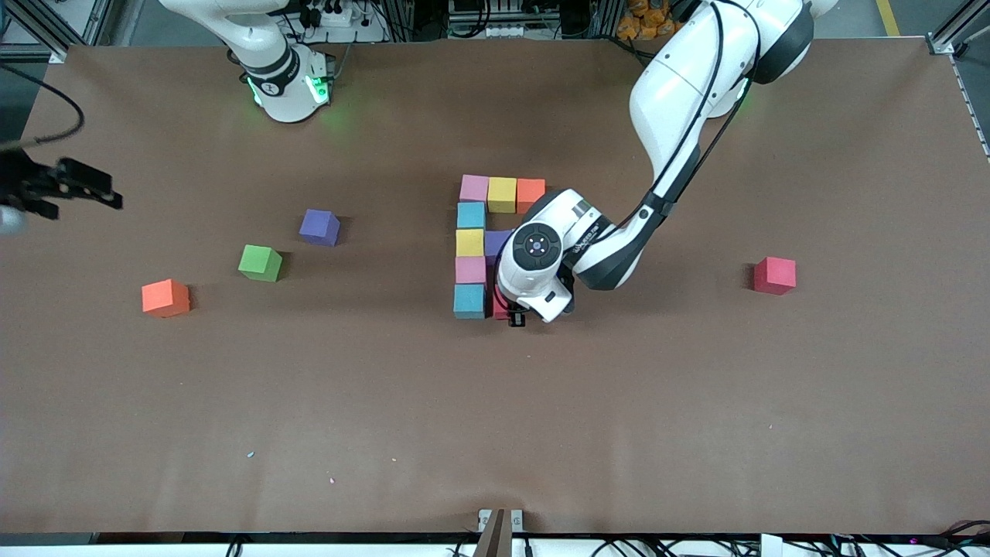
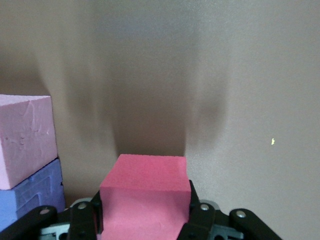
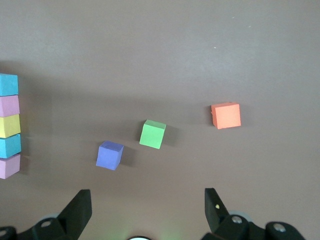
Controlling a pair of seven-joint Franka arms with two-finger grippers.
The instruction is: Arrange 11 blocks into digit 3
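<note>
Non-task stuff: green cube, table, cables.
Green cube (image 1: pixel 260 262) sits alone on brown table (image 1: pixel 495 433), twd right arm's end, tilted vs table edges. Black cables (image 1: pixel 340 15) bunch along table edge by the bases. Tiny pale specks (image 1: pixel 250 454) nr front-cam edge.

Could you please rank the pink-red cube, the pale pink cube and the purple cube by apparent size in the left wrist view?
1. Pink-red cube, held closest to the camera.
2. Pale pink cube, partly cropped.
3. Purple cube, mostly hidden; ranking unsure.
</note>
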